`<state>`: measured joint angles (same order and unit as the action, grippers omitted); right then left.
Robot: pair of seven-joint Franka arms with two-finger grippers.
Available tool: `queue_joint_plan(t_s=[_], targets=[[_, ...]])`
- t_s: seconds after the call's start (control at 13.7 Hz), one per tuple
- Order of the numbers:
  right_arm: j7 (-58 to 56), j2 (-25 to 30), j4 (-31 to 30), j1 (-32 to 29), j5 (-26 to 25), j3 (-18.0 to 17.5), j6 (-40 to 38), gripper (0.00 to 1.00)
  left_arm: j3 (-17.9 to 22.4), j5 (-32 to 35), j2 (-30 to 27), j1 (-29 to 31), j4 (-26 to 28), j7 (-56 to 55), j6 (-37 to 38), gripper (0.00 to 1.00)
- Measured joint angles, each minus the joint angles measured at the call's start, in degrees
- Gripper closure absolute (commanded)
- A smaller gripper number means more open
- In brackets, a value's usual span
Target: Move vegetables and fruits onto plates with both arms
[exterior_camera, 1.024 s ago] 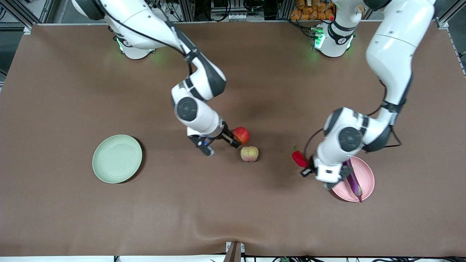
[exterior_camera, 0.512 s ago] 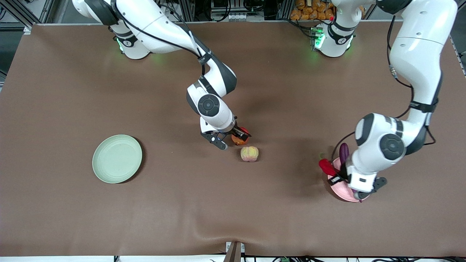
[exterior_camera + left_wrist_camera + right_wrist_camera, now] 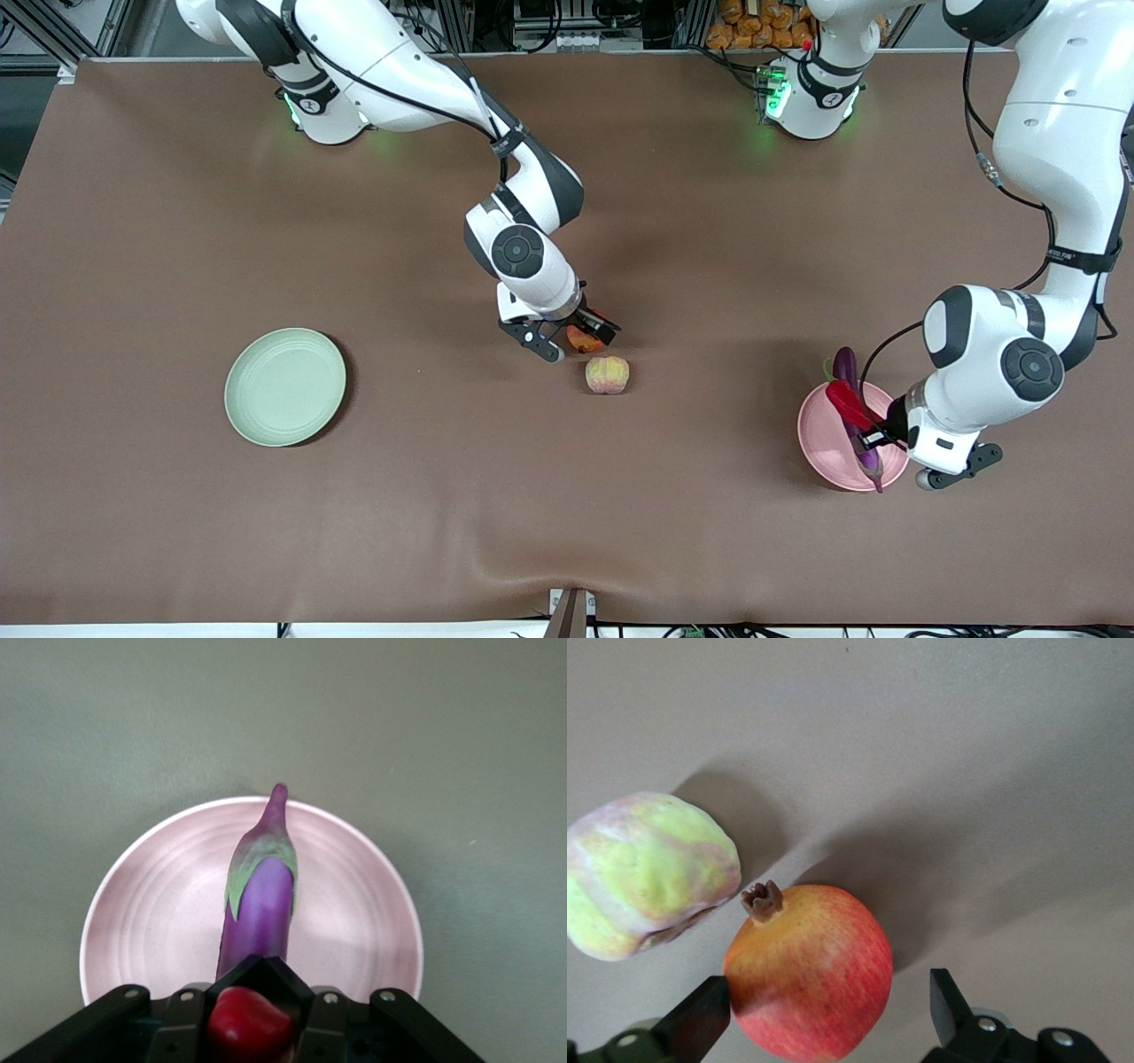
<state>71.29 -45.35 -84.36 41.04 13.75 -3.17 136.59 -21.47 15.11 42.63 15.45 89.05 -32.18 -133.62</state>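
**Both arms down on the produce**

At lower right of the front view I see my left gripper (image 3: pixel 873 436) clamped on the red chili pepper (image 3: pixel 848 403) above the pink plate (image 3: pixel 824 447), where the eggplant (image 3: pixel 260 904) lies. Mid-frame, my right gripper (image 3: pixel 580 338) straddles the red-orange fruit (image 3: pixel 808 971), fingers spread. The peach-like fruit (image 3: pixel 607 374) sits just beside it. The green plate (image 3: pixel 284 386) is at centre left.

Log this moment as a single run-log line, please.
left gripper: holds chili pepper over pink plate with eggplant | right gripper: open, straddling red fruit | green plate: empty
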Motion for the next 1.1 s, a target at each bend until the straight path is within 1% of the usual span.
queue_joint_plan(t_s=[0.37, 0.44, 0.51, 0.59, 0.73, 0.88, 1.1], targets=[[0.67, -0.92, 0.67, 0.22, -0.08, 0.01, 0.2, 0.0, -0.58, 0.0, 0.36, -0.29, -1.25, 0.02, -0.14, 0.0], [0.68, -1.24, 0.74, 0.41, -0.15, 0.01, 0.21, 0.29, -0.72, 0.0, 0.29, -0.3, -2.01, 0.02, -0.14, 0.0], [0.68, -1.62, 0.8, 0.69, -0.4, 0.01, 0.29, 0.68, -0.86, 0.0, 0.12, -0.34, -2.66, 0.02, -0.11, 0.0], [0.64, -1.95, 0.85, 0.96, -1.16, 0.01, 0.46, 1.0, -1.0, 0.0, -0.2, -0.4, -3.12, 0.02, 0.03, 0.0], [0.64, -1.96, 1.2, 1.0, -2.9, 0.13, 0.35, 1.0, -1.14, 0.01, -1.23, -0.57, -3.6, 0.02, 1.19, 0.0], [0.59, -1.99, 1.82, 0.76, -3.44, 0.69, -1.14, 1.0, -1.12, 0.24, -3.1, -0.4, -3.98, 0.57, 2.47, 0.0], [0.58, -1.66, 6.15, -2.15, -3.51, 1.43, -11.83, 1.0, -0.77, 0.47, -8.14, 0.69, -4.77, 4.95, 6.89, 0.0]])
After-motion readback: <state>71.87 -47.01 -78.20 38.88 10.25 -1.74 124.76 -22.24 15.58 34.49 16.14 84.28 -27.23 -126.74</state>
